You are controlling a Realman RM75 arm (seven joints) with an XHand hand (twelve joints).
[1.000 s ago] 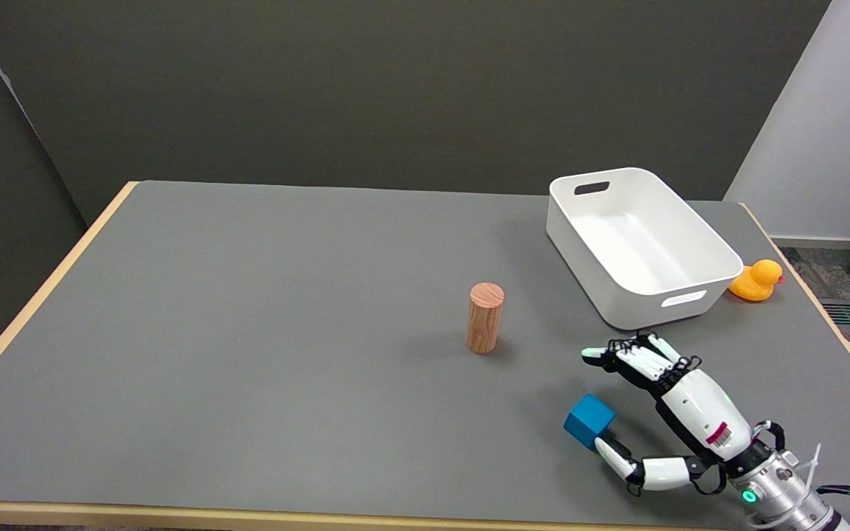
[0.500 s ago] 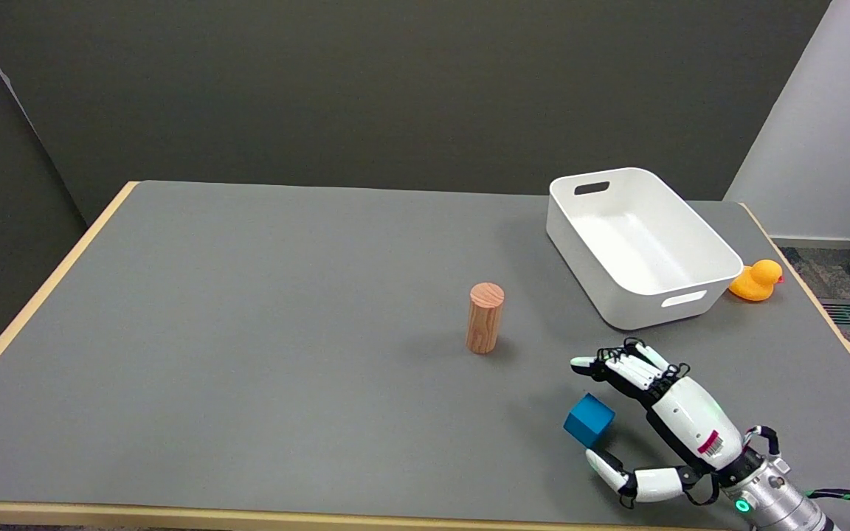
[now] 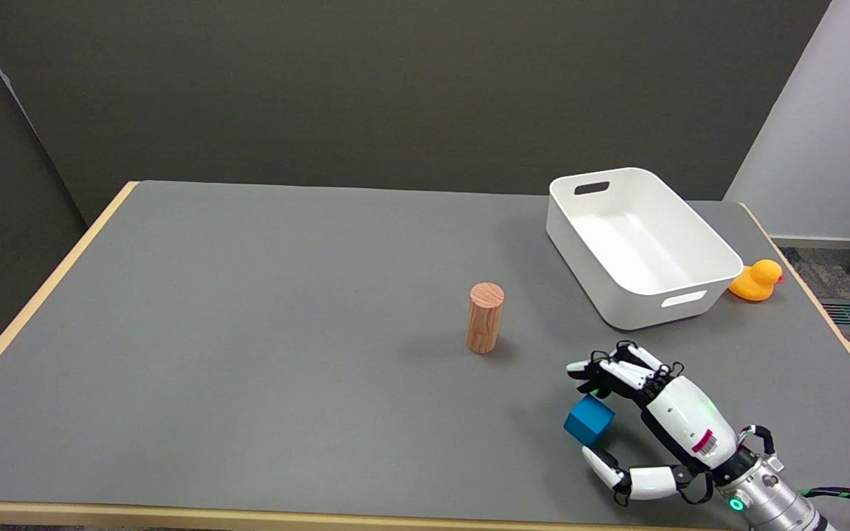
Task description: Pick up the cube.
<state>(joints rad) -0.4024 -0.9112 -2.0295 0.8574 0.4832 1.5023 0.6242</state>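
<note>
The blue cube (image 3: 588,424) sits on the grey tabletop (image 3: 263,332) near its front right edge, well clear of the wooden cylinder (image 3: 485,317) and the white bin (image 3: 639,247). The right hand (image 3: 654,420) brackets it, fingers (image 3: 598,366) spread above its far side and thumb (image 3: 606,466) low on the near side, nothing gripped so far. To my eye, a good grasp means closing evenly on opposite faces so the cube doesn't skid or twist, then lifting straight up.
</note>
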